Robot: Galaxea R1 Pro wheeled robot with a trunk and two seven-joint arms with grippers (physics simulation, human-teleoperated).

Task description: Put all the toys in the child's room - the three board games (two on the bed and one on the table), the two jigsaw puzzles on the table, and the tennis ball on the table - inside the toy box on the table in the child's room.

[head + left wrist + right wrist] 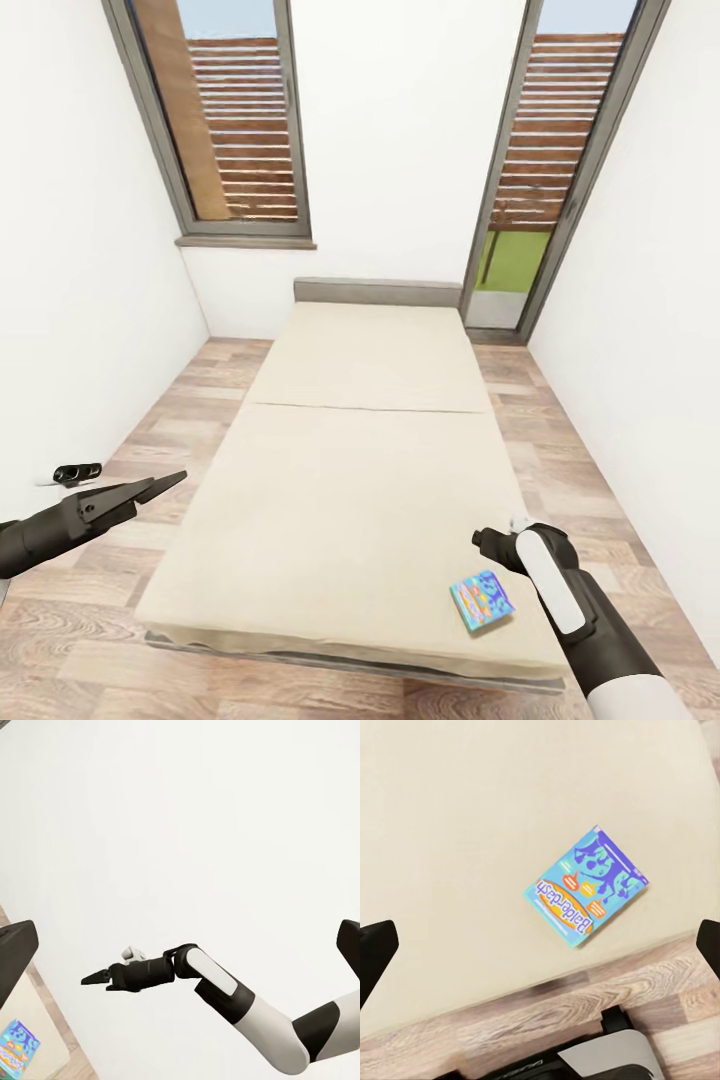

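the right gripper (487,540) hovers at lower right of the head view, fingers apart and empty. the board game (482,601), a flat blue box, lies just below it near the bed's (360,480) front right corner, long axis skewed. the left gripper (160,485), also wide open, is well apart at lower left. wood floor (560,440), white walls.

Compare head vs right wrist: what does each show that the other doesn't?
Head view alone: both windows, the headboard, the white walls, and the left pincer out over the floor beside the bed. Right wrist view alone: the game box's print, readable as "Balderdash", and the dark robot base on the floor below the bed's edge. Both: the cream bed, the blue game box lying flat near its corner, and wood plank floor.
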